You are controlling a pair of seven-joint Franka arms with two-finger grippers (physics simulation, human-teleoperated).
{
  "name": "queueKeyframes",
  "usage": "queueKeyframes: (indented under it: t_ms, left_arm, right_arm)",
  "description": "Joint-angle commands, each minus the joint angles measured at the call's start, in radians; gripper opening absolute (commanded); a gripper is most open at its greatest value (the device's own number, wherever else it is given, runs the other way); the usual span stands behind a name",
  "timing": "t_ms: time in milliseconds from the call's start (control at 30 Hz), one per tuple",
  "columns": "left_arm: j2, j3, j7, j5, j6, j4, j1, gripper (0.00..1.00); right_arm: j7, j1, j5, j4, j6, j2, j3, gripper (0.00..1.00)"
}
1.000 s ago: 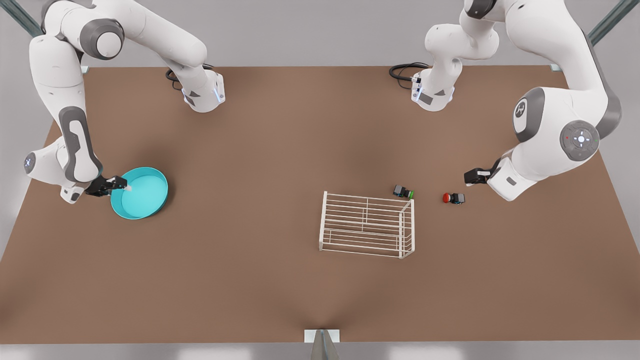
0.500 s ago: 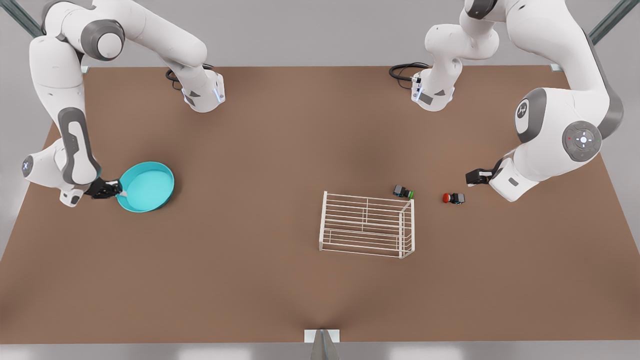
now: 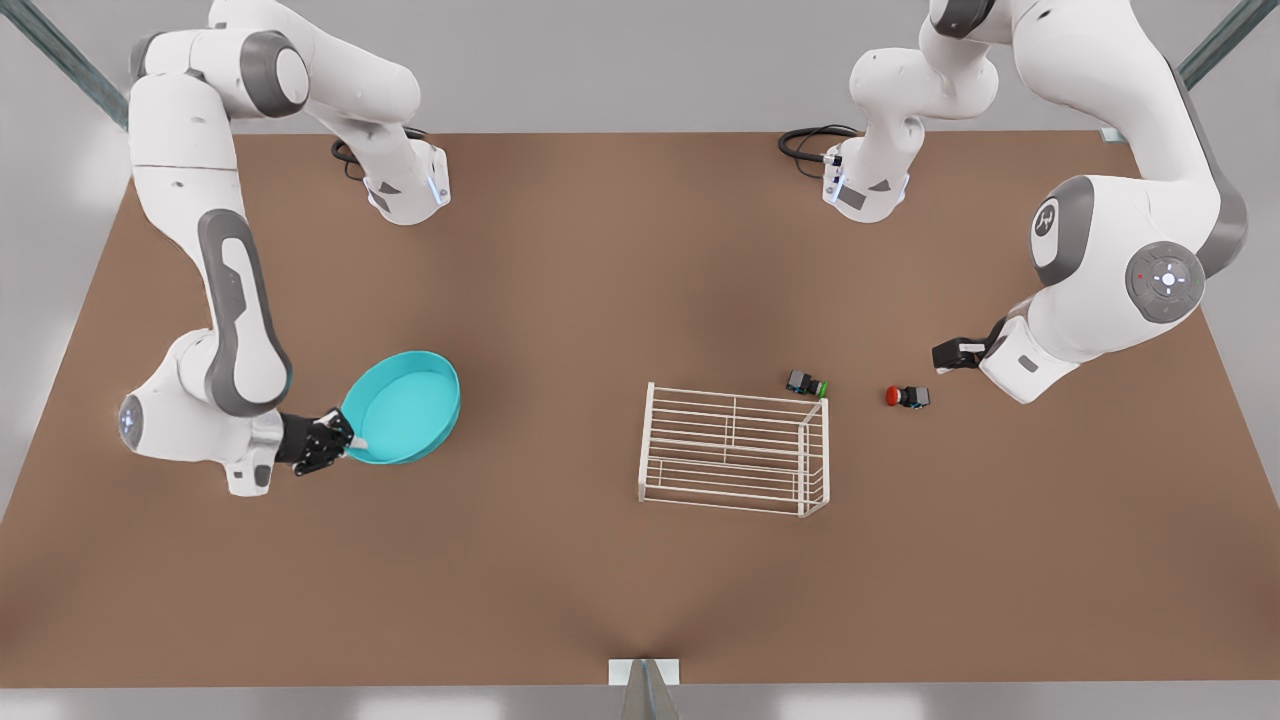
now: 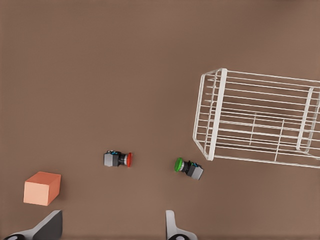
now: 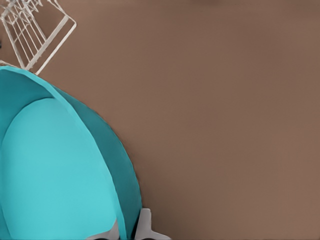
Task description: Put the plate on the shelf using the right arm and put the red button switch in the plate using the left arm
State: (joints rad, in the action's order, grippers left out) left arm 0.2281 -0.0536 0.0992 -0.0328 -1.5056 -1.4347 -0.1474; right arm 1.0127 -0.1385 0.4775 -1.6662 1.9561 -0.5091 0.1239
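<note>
- Right gripper: jaws clamped on the rim of the plate, on the rim's edge toward the front view's left. Right wrist view shows 1 fingertip outside the rim, the plate wall pinched between the fingers.
- Plate is tilted, turquoise with a lighter cyan inside, over the brown table on the front view's left half, well apart from the shelf.
- Left gripper: jaws open, 2 pale fingers spread wide in the left wrist view, nothing between them. It hangs above the table at the front view's right, near the red button switch but not touching it.
- Red button switch: lies on its side on the table, black body, red cap pointing toward the shelf side. It sits between the left gripper and the shelf, apart from both.
- Green button switch: lies on the table just beside the shelf's corner by the upright panel; in the left wrist view its green cap faces the red cap.
- Shelf: white wire rack, resting on the table near centre, upright wire panel at the end toward the front view's right, nothing in it.
- Orange cube: on the table in the left wrist view, near the red button switch, on the side away from the shelf.
</note>
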Motion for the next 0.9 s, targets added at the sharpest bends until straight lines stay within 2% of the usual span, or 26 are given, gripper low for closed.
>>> queueKeyframes:
  t_ms: [0,133,200,300,333,433,467,633,733,867]
  left_arm:
    - [-0.001,0.0,0.0,0.001,0.001,0.0,0.0,1.0]
    - [0.002,0.0,0.004,0.034,0.007,-0.009,0.0,1.0]
    - [0.088,-0.002,0.008,0.024,0.027,-0.009,0.08,1.0]
    - [0.217,0.0,0.017,-0.016,-0.111,-0.021,0.183,1.0]
    - [0.214,-0.002,0.075,-0.015,-0.148,-0.053,0.181,1.0]
    - [0.132,-0.011,0.637,-0.015,-0.491,-0.421,0.154,1.0]
    - [0.119,-0.011,0.798,-0.016,-0.539,-0.483,0.154,1.0]
    - [0.126,-0.022,1.482,-0.075,-0.826,-0.624,0.155,1.0]
    - [0.128,-0.023,1.516,-0.145,-0.978,-0.733,0.157,1.0]
    - [0.151,-0.023,1.499,-0.157,-1.035,-0.763,0.158,1.0]
  right_arm:
    - [-0.589,0.085,0.027,0.054,-0.092,0.001,0.0,0.21]
    - [-0.931,0.269,0.069,0.174,-0.092,-0.011,0.0,0.21]
    - [-1.082,0.356,0.061,0.249,-0.082,-0.055,-0.001,0.21]
    - [-1.26,0.454,0.052,0.427,-0.08,-0.166,-0.009,0.21]
    - [-1.283,0.47,0.049,0.474,-0.08,-0.195,-0.01,0.21]
    - [-1.373,0.534,0.046,0.658,-0.03,-0.321,-0.015,0.21]
    - [-1.375,0.559,0.046,0.672,0.003,-0.338,-0.018,0.21]
    - [-1.364,0.634,0.046,0.761,0.113,-0.425,-0.012,0.21]
    - [-1.366,0.657,0.046,0.818,0.167,-0.471,-0.006,0.21]
    - [-1.352,0.698,0.046,0.862,0.208,-0.517,-0.007,0.21]
